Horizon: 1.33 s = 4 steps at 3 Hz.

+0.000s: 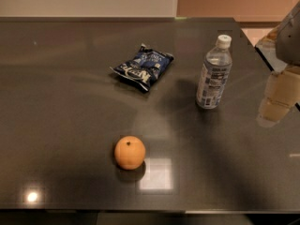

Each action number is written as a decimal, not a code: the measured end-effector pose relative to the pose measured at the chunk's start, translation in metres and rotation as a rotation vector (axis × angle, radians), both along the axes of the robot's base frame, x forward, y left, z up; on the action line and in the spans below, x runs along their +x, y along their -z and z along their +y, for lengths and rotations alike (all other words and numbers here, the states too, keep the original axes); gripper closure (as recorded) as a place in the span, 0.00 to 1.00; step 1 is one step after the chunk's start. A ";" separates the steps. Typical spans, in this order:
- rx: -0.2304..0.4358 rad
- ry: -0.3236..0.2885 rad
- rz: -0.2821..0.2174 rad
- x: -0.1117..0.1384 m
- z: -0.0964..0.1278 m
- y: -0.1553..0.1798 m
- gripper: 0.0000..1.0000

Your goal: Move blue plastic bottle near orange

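Three objects rest on the dark, glossy tabletop (61,107) that I am viewing.

Item one: the tall clear plastic bottle with a white cap and a white-and-blue printed label (214,74). It stands upright in the right half of the surface, toward the far edge.

Item two: the small round orange fruit with a dark stem dot (130,152). It sits nearer the front edge, left of centre, well apart from the bottle.

Item three: a crumpled dark blue snack bag with white print (143,67). It lies flat, left of the bottle and beyond the orange.

The pale, blocky gripper (280,95) hangs at the right border, to the right of the bottle and apart from it. I cannot tell whether it is set wide or narrow.
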<state>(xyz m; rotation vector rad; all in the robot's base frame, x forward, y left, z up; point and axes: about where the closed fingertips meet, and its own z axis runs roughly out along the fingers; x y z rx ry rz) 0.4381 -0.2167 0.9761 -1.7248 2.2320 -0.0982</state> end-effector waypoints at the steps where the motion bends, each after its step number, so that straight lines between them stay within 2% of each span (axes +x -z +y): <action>1: -0.003 -0.006 -0.020 0.007 0.002 -0.008 0.00; 2: 0.046 -0.005 -0.055 0.039 0.007 -0.014 0.00; 3: 0.110 0.012 -0.087 0.077 0.007 -0.018 0.00; 4: 0.156 0.029 -0.111 0.105 0.003 -0.017 0.00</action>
